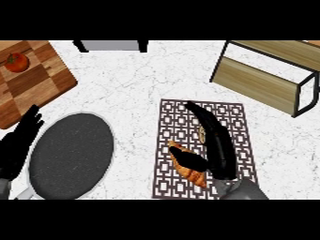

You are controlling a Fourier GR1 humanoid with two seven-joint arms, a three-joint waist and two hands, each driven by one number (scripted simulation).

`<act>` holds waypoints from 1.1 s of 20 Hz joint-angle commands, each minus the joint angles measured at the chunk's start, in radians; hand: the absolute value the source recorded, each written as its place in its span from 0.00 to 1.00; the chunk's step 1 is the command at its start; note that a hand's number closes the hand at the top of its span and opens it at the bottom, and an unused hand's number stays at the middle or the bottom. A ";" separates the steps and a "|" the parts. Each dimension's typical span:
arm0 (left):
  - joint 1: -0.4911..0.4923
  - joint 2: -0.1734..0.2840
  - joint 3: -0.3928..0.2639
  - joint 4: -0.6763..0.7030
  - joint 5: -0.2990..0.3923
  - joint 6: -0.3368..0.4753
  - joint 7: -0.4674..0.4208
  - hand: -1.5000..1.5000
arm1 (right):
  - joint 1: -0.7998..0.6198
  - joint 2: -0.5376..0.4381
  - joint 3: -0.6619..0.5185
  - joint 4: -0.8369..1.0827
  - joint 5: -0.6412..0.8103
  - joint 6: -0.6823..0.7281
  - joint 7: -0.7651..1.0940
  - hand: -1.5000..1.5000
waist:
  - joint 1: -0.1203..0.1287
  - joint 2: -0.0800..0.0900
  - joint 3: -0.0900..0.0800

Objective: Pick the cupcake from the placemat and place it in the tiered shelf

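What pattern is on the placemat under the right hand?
A dark brown and white geometric lattice covers the placemat, seen in the head view.

Bare counter (134,79) runs between the placemat (235,115) and the tiered shelf (273,77) at the counter's far right corner, so the way across is open. The shelf's dark frame posts stand along its near side, and its upper board lies over the lower one. Left of the placemat a dark round pan (72,157) fills the near part of the counter, with a narrow bare strip between the two. A wooden board (27,82) with a tomato (15,62) takes the far left corner. The left hand (13,145) rests at the pan's left rim.
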State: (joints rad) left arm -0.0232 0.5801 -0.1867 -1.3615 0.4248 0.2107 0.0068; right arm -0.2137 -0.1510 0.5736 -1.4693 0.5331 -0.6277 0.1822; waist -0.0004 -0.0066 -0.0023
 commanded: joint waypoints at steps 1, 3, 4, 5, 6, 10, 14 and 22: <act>0.019 0.011 0.025 -0.016 0.012 -0.003 0.003 0.50 | -0.024 -0.060 0.026 -0.021 0.241 0.034 0.254 0.00 | -0.012 -0.007 -0.003; 0.039 0.022 0.038 0.000 0.015 -0.013 -0.005 0.50 | 0.007 -0.116 0.040 -0.099 0.306 0.133 0.358 0.00 | -0.026 -0.011 -0.004; 0.035 0.018 0.029 -0.005 0.001 -0.010 -0.011 0.50 | -0.034 -0.090 0.047 -0.084 0.358 0.183 0.439 0.00 | -0.019 -0.008 -0.004; 0.041 -0.011 0.013 -0.024 -0.005 0.019 -0.003 0.50 | 0.006 -0.120 0.069 -0.131 0.388 0.227 0.478 0.00 | -0.030 -0.012 -0.004; 0.037 0.006 0.030 0.010 0.000 -0.017 -0.031 0.50 | -0.077 -0.120 0.034 -0.113 0.382 0.323 0.537 0.00 | -0.015 -0.004 -0.004; 0.039 0.006 0.026 -0.010 0.011 -0.031 -0.012 0.50 | -0.122 -0.105 0.145 -0.132 0.386 0.621 0.683 0.00 | 0.002 -0.002 -0.004; 0.033 -0.003 0.005 -0.039 -0.022 -0.002 0.009 0.50 | -0.191 -0.122 0.146 -0.173 0.332 0.903 0.804 0.00 | 0.005 0.000 -0.001; 0.015 -0.038 0.057 0.023 -0.039 -0.039 -0.026 0.50 | -0.225 -0.104 0.079 -0.197 0.310 1.123 0.840 0.00 | 0.000 0.005 0.002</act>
State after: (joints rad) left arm 0.0039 0.5595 -0.1459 -1.3534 0.4008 0.1759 -0.0188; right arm -0.4339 -0.2530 0.6787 -1.6443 0.8501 0.3619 0.9577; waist 0.0008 -0.0026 -0.0016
